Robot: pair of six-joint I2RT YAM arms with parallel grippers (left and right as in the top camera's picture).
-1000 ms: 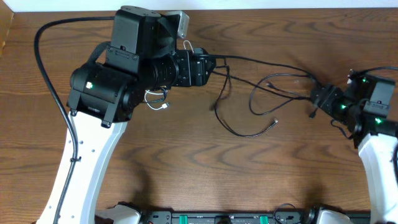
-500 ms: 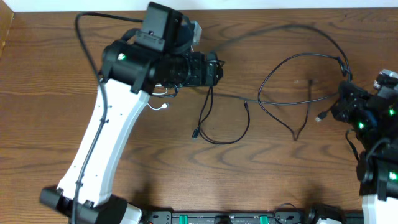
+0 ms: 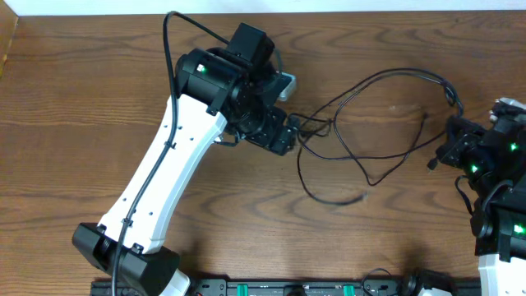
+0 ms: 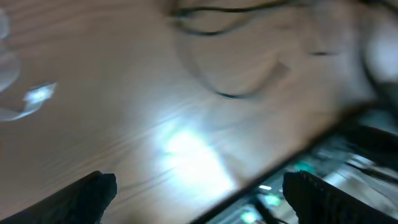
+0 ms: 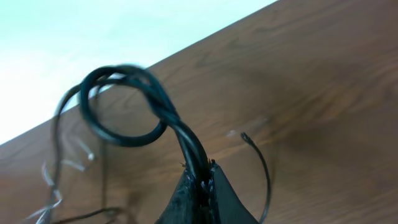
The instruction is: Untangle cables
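Thin black cables (image 3: 403,71) lie in loose loops across the middle and right of the wooden table (image 3: 66,123). My right gripper (image 3: 449,148) at the right edge is shut on a black cable; in the right wrist view the gripper (image 5: 202,177) pinches it below a small loop (image 5: 124,106). My left gripper (image 3: 286,136) is at the cables' left end. In the blurred left wrist view it (image 4: 202,199) is open with nothing between the fingers, and a black cable (image 4: 230,93) lies ahead. A blurred white shape (image 4: 37,94), perhaps the white cable, is at the left.
A black rail with green lights (image 3: 288,288) runs along the table's front edge. The left arm's thick black cord (image 3: 174,41) arcs over the back. The left arm's white link (image 3: 156,197) crosses the left half of the table.
My left gripper has swung from the back toward the table's middle and turned. The black cables have shifted and bunched toward the centre. My right gripper stays at the right edge, and has closed on its cable.
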